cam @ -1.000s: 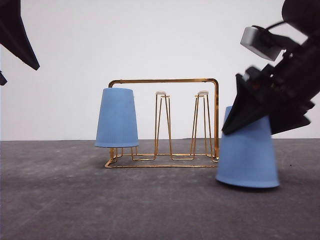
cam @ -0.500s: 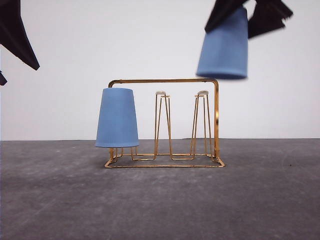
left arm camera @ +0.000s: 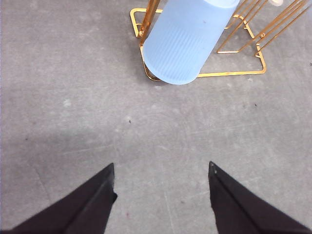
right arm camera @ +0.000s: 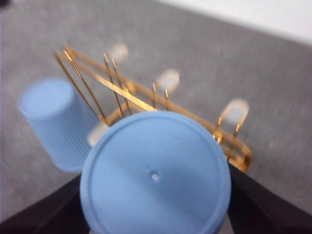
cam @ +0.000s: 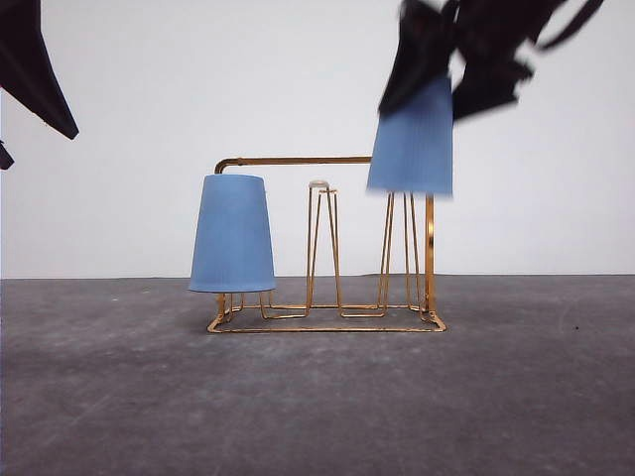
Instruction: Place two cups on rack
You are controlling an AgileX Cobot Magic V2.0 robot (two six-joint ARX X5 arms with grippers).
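Observation:
The gold wire rack (cam: 327,160) stands mid-table. One light blue cup (cam: 231,234) sits upside down over its left prong pair. My right gripper (cam: 443,83) is shut on the second cup (cam: 412,139), which hangs upside down over the right prong pair and hides that pair's tip. In the right wrist view the held cup's base (right arm camera: 155,178) sits between the dark fingers (right arm camera: 265,209), above the rack (right arm camera: 126,95) and the racked cup (right arm camera: 56,122). My left gripper (left arm camera: 161,192) is open above bare table, near the racked cup (left arm camera: 187,39) and the rack's base (left arm camera: 229,74).
The middle prong pair (cam: 321,243) with its white tip stands bare between the two cups. Grey table (cam: 317,407) stretches in front of the rack and to both sides. A white wall lies behind. The left arm (cam: 30,69) hangs at the upper left.
My right gripper lifted the second cup off the table right of the rack, carried it up, then moved left and down over the right prong pair. The left arm stayed still.

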